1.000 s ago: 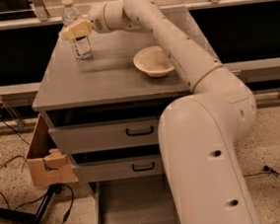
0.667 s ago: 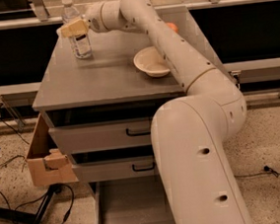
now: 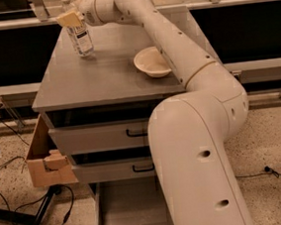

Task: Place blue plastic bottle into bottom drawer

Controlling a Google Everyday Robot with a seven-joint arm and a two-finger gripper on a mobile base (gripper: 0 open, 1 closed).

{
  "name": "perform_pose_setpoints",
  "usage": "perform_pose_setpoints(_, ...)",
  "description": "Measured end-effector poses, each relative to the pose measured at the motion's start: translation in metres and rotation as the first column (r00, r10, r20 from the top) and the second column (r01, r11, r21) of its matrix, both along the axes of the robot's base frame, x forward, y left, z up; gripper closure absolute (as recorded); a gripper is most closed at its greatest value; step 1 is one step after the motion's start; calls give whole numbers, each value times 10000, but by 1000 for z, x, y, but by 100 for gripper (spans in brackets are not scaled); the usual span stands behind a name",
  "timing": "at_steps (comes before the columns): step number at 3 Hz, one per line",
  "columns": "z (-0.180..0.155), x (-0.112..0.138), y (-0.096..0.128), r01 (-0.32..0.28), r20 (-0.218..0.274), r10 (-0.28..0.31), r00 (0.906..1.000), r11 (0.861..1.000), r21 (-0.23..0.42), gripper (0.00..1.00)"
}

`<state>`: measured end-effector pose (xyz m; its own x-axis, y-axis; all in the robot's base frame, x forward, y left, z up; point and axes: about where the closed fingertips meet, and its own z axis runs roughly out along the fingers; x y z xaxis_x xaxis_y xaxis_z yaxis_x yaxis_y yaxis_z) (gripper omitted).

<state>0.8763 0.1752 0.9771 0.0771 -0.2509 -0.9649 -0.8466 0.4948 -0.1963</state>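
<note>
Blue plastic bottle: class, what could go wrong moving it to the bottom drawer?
The gripper sits high on the blue plastic bottle, near its neck, so the upright bottle could tip. The bowl lies beside the arm and might be swept. The arm's bulk overhangs the bottom drawer, crowding the drop.

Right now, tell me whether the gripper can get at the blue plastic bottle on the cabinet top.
Probably yes: the gripper is right at the upper part of the blue plastic bottle, nothing between them; the bowl sits well aside.
</note>
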Motion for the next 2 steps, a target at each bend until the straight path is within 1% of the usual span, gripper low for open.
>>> perform_pose_setpoints(1, 17, -10, -31, 505, 286, -495, 9984, 9981, -363, 84)
perform_pose_setpoints(2, 52, -37, -88, 1341, 807, -1300, 9882, 9899, -464, 100)
